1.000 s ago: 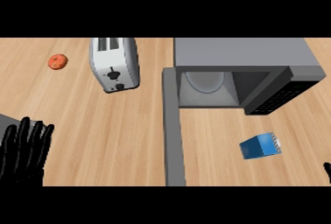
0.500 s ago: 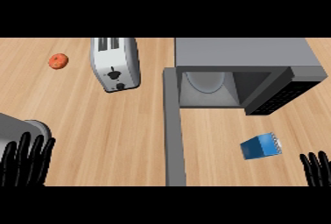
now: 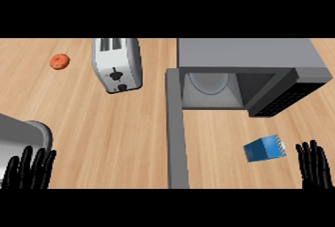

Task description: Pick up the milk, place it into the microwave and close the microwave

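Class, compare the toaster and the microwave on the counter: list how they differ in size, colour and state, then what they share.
Size: the microwave is far larger than the toaster. Colour: the microwave is dark grey; the toaster is pale silver with a black lever. State: the microwave's door stands open, showing its inside; the toaster shows two slots on top. Both stand on the wooden counter.

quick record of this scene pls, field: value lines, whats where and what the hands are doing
milk: blue carton on the counter, in front of the microwave, untouched
microwave: open, nothing of the task inside
door: swung out toward the robot, left of the milk
left hand: lower left edge, fingers straight, holding nothing
right hand: lower right edge, fingers straight, just right of the milk, apart from it
toaster: left of the microwave
orange thing: small, round, far left
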